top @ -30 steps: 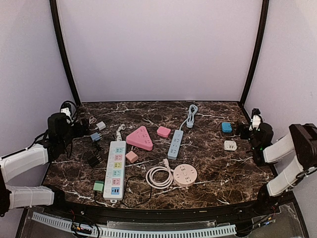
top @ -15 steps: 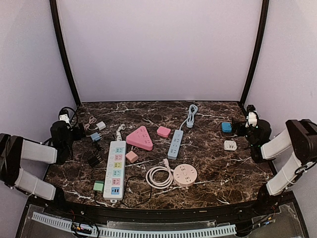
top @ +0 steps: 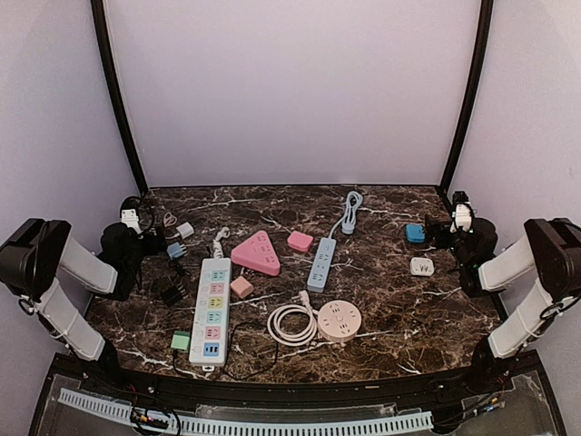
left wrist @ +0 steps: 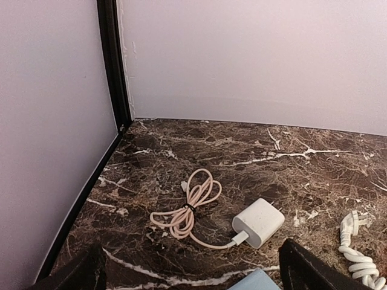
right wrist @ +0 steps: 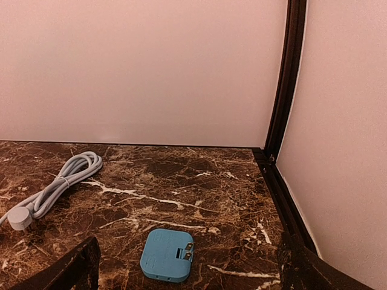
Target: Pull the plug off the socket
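Plug: a green one [top: 181, 341] sits against the near-left corner of the white power strip [top: 211, 312], well apart from the left pincer [top: 152, 243], off to its right and back toward the arm bases. A black plug [top: 171, 292] lies between that pincer and the strip. Can't tell from the top view whether either is seated in a socket.

Left pincer is fully open and holds nothing. A white charger [left wrist: 259, 222] on a coiled pink cable [left wrist: 187, 205] lies just ahead of it on the table [left wrist: 242, 151].

Right pincer [top: 439, 238] is fully open and empty too. A blue adapter [right wrist: 167, 255] lies just ahead of it, and a grey coiled cord [right wrist: 57, 181] is further ahead to its left.
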Controlling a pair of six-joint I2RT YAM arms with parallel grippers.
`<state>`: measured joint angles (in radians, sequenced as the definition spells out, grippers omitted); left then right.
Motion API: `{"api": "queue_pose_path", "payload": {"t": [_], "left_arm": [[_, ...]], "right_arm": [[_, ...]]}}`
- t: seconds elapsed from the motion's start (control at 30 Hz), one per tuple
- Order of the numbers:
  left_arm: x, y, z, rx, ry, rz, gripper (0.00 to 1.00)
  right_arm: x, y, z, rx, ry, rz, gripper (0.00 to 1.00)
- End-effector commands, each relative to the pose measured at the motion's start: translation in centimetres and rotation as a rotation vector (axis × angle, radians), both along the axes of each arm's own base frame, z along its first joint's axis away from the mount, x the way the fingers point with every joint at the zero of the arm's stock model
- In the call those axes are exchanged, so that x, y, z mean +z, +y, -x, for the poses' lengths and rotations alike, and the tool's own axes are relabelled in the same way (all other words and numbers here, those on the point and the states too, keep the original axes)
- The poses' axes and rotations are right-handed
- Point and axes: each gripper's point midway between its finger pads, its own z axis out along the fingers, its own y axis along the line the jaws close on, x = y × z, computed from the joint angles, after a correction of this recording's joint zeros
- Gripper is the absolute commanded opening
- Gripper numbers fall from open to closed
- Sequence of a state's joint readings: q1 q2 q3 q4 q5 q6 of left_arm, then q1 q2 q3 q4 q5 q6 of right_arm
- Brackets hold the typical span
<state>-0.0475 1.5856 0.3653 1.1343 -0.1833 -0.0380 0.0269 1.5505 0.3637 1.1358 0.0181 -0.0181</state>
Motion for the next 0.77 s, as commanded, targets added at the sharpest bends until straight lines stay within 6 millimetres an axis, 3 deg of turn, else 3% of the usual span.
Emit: {"api": "queue_pose_path", "payload": {"t": [0.0,0.73], "left_arm": [[1.91,-0.12,-0.56,-0.017,-0.064,-0.013,0.99],[1.81,-0.22,-0.58,-0.022,-0.061,-0.011,0.99]], "right_arm": [[1.10,-0.03,-0.46,0.005,-0.032,-0.005,0.99],[1.09,-0.29,-0.54,0.000,-0.028,-0.008,0.99]]}}
